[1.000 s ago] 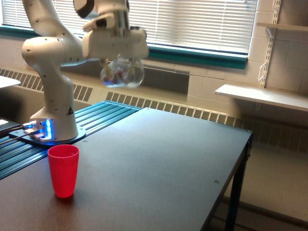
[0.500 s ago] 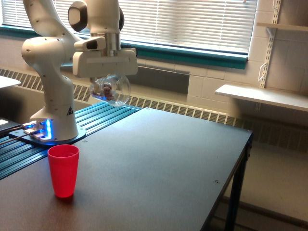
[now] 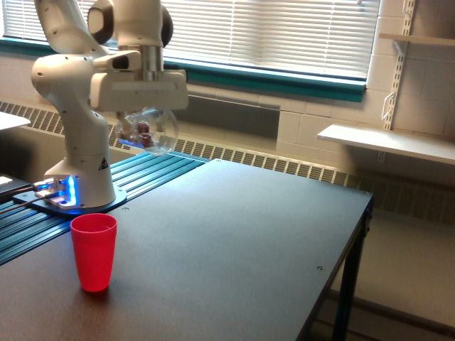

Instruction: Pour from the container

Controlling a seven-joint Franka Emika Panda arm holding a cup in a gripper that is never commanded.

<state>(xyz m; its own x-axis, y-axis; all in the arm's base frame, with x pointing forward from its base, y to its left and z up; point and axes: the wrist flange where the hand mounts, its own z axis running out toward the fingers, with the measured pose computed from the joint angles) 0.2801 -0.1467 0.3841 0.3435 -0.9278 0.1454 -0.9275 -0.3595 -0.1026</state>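
Observation:
The container is a clear rounded jar with small reddish-pink pieces inside. It hangs in the air under the white gripper, which is shut on it. It is well above the dark table, above and a little toward the exterior view's right of the red cup. The red cup stands upright near the table's front left. The fingertips are hidden behind the gripper body and the jar.
The arm's white base stands on a blue ribbed plate at the exterior view's left. A window with blinds and a radiator run along the back wall. White shelves hang at the exterior view's right. The table's edge drops off on the right.
The gripper with the container has moved toward the exterior view's left and slightly down, closer to above the red cup. The red cup has not moved.

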